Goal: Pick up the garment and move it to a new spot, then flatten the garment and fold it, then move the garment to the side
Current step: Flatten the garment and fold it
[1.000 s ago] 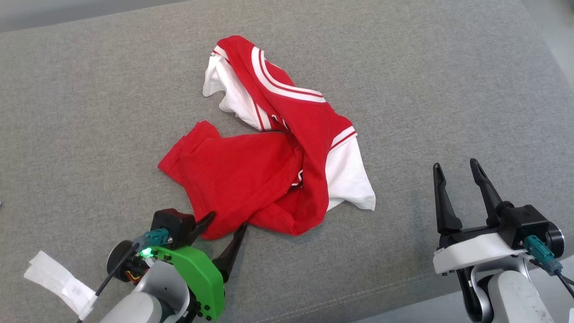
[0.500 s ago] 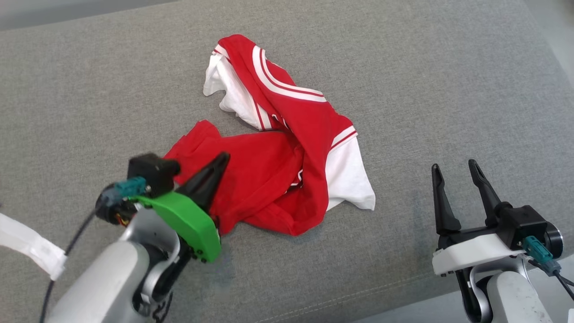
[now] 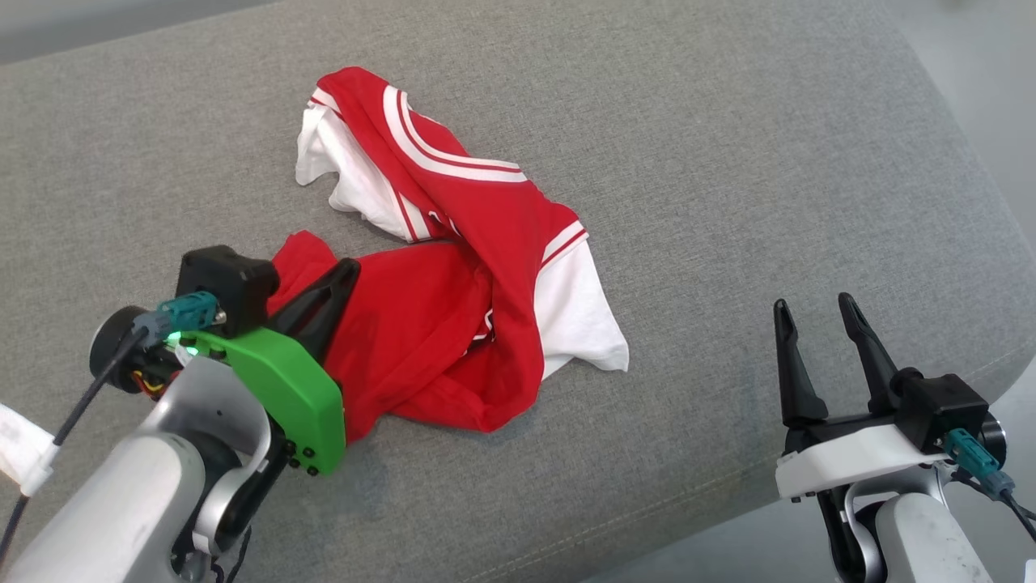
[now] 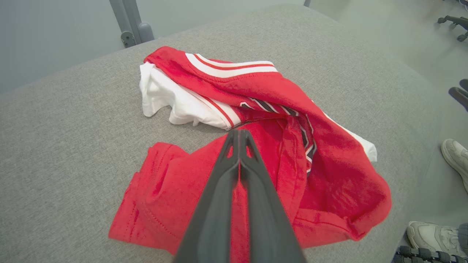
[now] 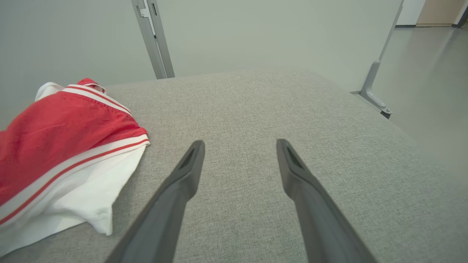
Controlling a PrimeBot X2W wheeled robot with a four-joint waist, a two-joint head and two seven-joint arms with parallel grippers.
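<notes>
A grey padded surface (image 3: 728, 162) takes up most of the head view, its front edge running across the lower right. The garment (image 3: 453, 267), red with white panels and white stripes, lies crumpled a little left of centre. One white sleeve pokes out at the upper left of the heap and another white panel spreads at its lower right.

At the lower left, the left arm with its green cover (image 3: 283, 389) reaches in over the near red edge of the cloth. The left gripper (image 3: 344, 271) has its two fingers pressed flat together. In the left wrist view the tips (image 4: 238, 133) lie over the red fabric at centre frame. Whether any cloth is caught between them I cannot tell.

At the lower right the right gripper (image 3: 813, 304) stands with its fingers spread, holding nothing, well apart from the garment, with bare grey surface between. In the right wrist view the white panel lies at the left, beside the fingers.

Beyond the far edge stand grey metal posts (image 5: 153, 40). A person's pale shoes (image 4: 455, 157) show on the floor at the right edge of the left wrist view. A white tag (image 3: 20, 449) hangs on the left arm's cable.
</notes>
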